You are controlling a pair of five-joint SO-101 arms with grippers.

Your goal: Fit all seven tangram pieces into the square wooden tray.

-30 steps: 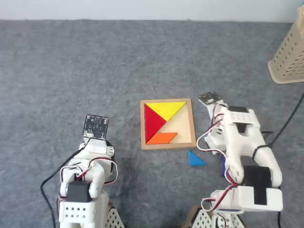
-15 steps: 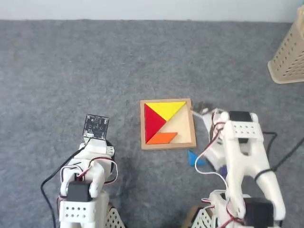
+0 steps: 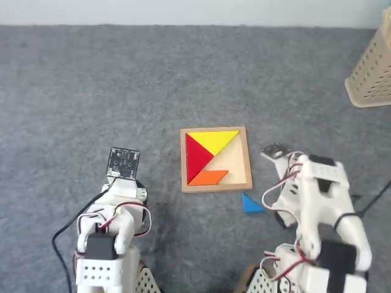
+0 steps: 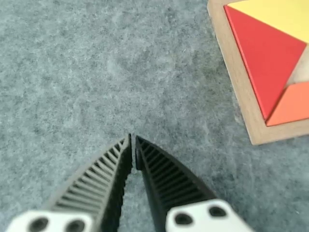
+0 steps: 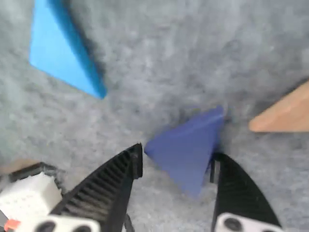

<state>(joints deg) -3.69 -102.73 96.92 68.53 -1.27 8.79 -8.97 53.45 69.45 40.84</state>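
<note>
**High view:** a square wooden tray [image 3: 217, 188] sits at frame centre on grey pile carpet [image 3: 91, 91]. It holds a smooth yellow triangle [image 3: 214, 141], a red triangle [image 3: 197, 156] and an orange parallelogram [image 3: 208, 177], with bare wood at its right. A light blue triangle [image 3: 250, 204] lies below its lower right corner.

**Left wrist view:** the left gripper [image 4: 133, 141] has its ribbed jaws together over open carpet.

**Right wrist view:** the right gripper [image 5: 176, 153] has its jaws apart, straddling a dark blue triangle [image 5: 188, 145].

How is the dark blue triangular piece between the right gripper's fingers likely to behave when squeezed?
The dark blue triangular piece looks rigid with crisp edges, so it probably won't bend. Its sloping sides could let it pivot or slip out of the open right gripper. Lying flat on the grey carpet, it should slide rather than roll.
</note>
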